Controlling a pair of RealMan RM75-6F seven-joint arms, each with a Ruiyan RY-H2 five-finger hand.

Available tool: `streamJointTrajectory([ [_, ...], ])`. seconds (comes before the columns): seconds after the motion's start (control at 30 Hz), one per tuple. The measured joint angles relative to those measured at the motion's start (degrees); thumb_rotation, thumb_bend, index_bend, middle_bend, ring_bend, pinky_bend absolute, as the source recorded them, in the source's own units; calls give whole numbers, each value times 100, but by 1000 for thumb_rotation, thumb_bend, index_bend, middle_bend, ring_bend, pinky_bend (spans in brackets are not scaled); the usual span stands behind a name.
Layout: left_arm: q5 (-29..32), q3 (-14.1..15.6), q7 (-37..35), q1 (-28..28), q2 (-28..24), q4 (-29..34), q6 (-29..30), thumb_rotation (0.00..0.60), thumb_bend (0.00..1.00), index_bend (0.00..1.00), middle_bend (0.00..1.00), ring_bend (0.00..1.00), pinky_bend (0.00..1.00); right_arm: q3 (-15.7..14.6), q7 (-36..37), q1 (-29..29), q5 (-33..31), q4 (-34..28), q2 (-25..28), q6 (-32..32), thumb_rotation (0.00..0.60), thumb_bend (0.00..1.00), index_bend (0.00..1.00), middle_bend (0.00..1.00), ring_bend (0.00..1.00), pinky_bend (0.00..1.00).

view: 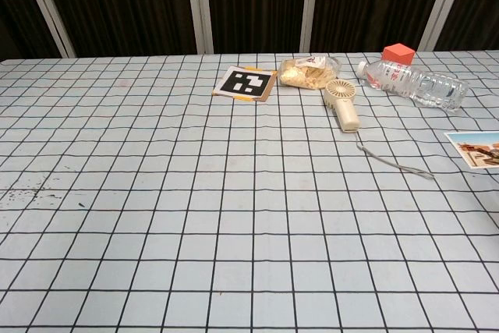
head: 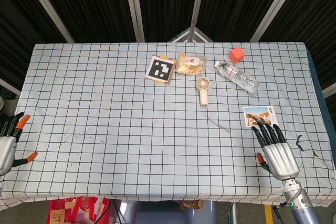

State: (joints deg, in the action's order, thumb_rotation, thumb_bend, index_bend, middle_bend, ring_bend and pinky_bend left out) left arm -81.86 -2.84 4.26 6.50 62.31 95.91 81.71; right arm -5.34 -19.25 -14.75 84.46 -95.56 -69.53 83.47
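My right hand (head: 275, 150) lies flat over the table's near right part, fingers spread and holding nothing, its fingertips just short of a photo card (head: 259, 116) (view: 477, 148). My left hand (head: 9, 141) hovers at the table's near left edge, fingers apart and empty, with orange fingertips showing. Neither hand appears in the chest view. At the far middle lie a small cream handheld fan (head: 203, 88) (view: 343, 104) with a grey cord, a clear water bottle (head: 237, 76) (view: 411, 83) on its side, a snack bag (head: 189, 64) (view: 308, 71) and an orange cube (head: 237, 54) (view: 398, 53).
A black-and-white marker card (head: 160, 69) (view: 246, 83) lies left of the snack bag. The table is covered with a checked cloth (head: 105, 108) (view: 156, 193), with dark specks at the near left. A red bag (head: 76, 211) sits below the front edge.
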Motion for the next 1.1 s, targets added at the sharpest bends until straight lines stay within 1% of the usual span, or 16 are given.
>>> streamJointTrajectory([
  [0.2,22,2,15,17,-3,24,-46,600,88,0,0,0,0,74,23,37,-31,-5,2,-53,600,446,0,0,0,0],
  [0.23,18,0,12,19,-3,36,-43,600,88,0,0,0,0,94,27,33,-38,-5,1,-72,600,446,0,0,0,16],
  [0.27,4,-2,13,22,-2,42,-37,600,88,0,0,0,0,116,34,23,-46,-7,-2,-98,600,446,0,0,12,52],
  [0.3,-13,-1,21,25,1,42,-32,600,88,0,0,0,0,154,46,0,-58,-10,-10,-140,600,446,0,17,62,148],
  [0.33,-33,3,33,27,5,38,-28,600,88,0,0,0,0,189,57,-27,-71,-13,-18,-180,600,446,0,71,145,278],
  [0.37,-51,14,49,30,12,29,-29,600,88,0,0,0,0,229,69,-62,-90,-17,-28,-229,600,446,0,136,226,372],
  [0.43,-48,26,51,29,18,24,-40,600,88,0,0,0,0,363,89,-178,-165,-22,-62,-382,600,446,0,431,513,618],
  [0.5,-23,21,32,23,11,39,-39,600,88,0,0,0,0,562,87,-359,-294,-16,-130,-596,600,452,0,637,717,770],
  [0.53,-24,18,30,22,9,40,-33,600,88,0,0,0,0,656,78,-451,-368,-8,-170,-708,600,474,0,714,792,828],
  [0.57,-33,16,28,23,9,39,-29,600,88,0,0,0,0,748,64,-547,-451,3,-214,-830,600,500,0,748,826,854],
  [0.63,-52,21,29,31,13,39,-37,600,88,0,0,0,0,964,4,-793,-693,44,-342,-1161,600,609,0,818,893,898],
  [0.73,-70,31,38,49,20,38,-65,600,88,0,0,0,0,1276,-151,-1171,-1203,140,-588,-1669,600,717,0,863,938,921],
  [0.83,-64,30,25,57,18,36,-79,600,88,0,0,0,0,1577,-351,-1565,-1854,295,-915,-2138,600,760,0,872,950,923],
  [0.9,-47,26,-1,54,8,34,-81,600,88,0,0,0,0,1753,-559,-1861,-2339,468,-1180,-2443,600,770,0,872,950,923],
  [0.97,-30,24,-30,51,-4,29,-88,600,88,0,0,0,0,1873,-786,-2118,-2747,684,-1433,-2664,600,775,0,872,951,923],
  [1.1,-17,22,-83,59,-26,27,-120,600,88,0,0,0,0,2062,-1290,-2644,-3546,1327,-2017,-3024,600,779,0,872,953,923],
])
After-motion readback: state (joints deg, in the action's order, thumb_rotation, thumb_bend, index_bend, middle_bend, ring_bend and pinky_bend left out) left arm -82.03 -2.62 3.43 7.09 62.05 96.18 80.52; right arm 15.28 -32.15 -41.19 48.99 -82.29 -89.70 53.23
